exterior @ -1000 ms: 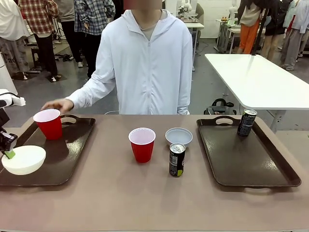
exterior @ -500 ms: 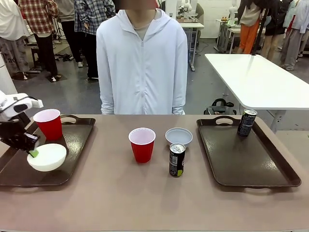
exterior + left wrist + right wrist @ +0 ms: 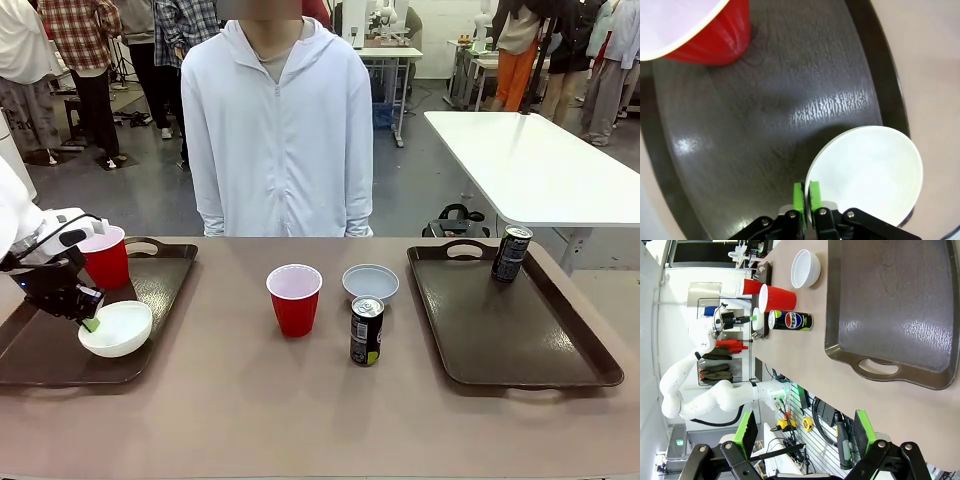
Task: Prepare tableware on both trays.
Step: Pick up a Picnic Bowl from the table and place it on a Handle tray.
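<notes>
Left gripper (image 3: 806, 194) pinches the white bowl (image 3: 870, 175) on the left tray (image 3: 165, 285).
Its green pads (image 3: 798, 196) stand close together on either side of the bowl's rim, clamping the edge nearest the arm; the bowl sits upright in the tray's near right part, well apart from a red cup (image 3: 105, 262) standing at the tray's far end. On the bare table (image 3: 250, 400) between the trays stand a second red cup (image 3: 294, 305), a pale grey-blue bowl (image 3: 370, 282) just to its right, and a drink can (image 3: 366, 332) nearer the robot. The right tray (image 3: 500, 330) carries a second can (image 3: 511, 253) at its far edge. The right gripper (image 3: 804, 429) has its fingers spread wide with nothing between them, near that tray's handle. A person (image 3: 275, 140) stands at the far side.
</notes>
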You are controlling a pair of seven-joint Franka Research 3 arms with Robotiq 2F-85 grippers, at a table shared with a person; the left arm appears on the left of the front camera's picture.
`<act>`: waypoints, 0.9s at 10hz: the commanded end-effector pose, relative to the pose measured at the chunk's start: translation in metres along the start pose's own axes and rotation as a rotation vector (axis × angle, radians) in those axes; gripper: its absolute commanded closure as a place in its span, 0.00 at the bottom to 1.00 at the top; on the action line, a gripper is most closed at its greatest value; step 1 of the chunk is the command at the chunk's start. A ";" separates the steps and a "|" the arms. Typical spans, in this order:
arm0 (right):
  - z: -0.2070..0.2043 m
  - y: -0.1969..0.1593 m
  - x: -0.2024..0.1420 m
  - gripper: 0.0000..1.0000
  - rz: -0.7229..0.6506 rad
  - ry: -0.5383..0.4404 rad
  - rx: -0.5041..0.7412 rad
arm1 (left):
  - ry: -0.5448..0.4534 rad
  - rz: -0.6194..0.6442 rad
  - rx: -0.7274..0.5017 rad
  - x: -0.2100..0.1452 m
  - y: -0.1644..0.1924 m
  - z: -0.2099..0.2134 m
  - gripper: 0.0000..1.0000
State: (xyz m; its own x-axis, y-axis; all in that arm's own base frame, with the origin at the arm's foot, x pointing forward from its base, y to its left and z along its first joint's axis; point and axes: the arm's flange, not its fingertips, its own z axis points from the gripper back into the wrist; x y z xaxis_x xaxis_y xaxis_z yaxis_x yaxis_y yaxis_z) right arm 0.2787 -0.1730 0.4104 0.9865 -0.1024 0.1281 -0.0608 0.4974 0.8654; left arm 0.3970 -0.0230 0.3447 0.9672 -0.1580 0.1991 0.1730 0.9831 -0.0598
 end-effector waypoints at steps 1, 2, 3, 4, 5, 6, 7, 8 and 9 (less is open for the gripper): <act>0.000 0.000 0.000 0.00 0.007 -0.004 0.012 | -0.003 0.018 0.016 -0.003 0.000 -0.002 0.73; 0.000 0.000 0.000 0.00 0.007 -0.004 0.012 | -0.008 0.022 0.018 -0.004 0.001 0.003 0.16; 0.000 0.000 0.000 0.00 0.007 -0.004 0.012 | -0.007 0.017 0.024 -0.008 0.000 0.009 0.53; 0.000 0.000 0.000 0.00 0.007 -0.004 0.012 | -0.003 0.004 0.024 -0.010 -0.003 0.015 0.00; 0.000 0.000 0.000 0.00 0.007 -0.004 0.012 | 0.001 -0.010 0.031 -0.013 -0.006 0.023 0.54; 0.000 0.000 0.000 0.00 0.007 -0.004 0.012 | 0.006 -0.026 0.031 -0.018 -0.009 0.030 0.00; 0.000 0.000 0.000 0.00 0.007 -0.004 0.012 | 0.015 -0.049 0.035 -0.022 -0.013 0.041 0.34; 0.000 0.000 0.000 0.00 0.007 -0.004 0.012 | 0.016 -0.060 0.053 -0.026 -0.016 0.051 0.00; 0.000 0.000 0.000 0.00 0.007 -0.004 0.012 | 0.012 -0.065 0.060 -0.028 -0.018 0.060 0.14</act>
State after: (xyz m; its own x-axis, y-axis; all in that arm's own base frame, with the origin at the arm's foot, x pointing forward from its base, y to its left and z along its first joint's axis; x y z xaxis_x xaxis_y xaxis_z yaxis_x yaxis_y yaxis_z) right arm 0.2787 -0.1730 0.4104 0.9865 -0.1024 0.1280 -0.0607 0.4974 0.8654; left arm 0.3757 -0.0315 0.3929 0.9541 -0.2286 0.1935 0.2360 0.9716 -0.0157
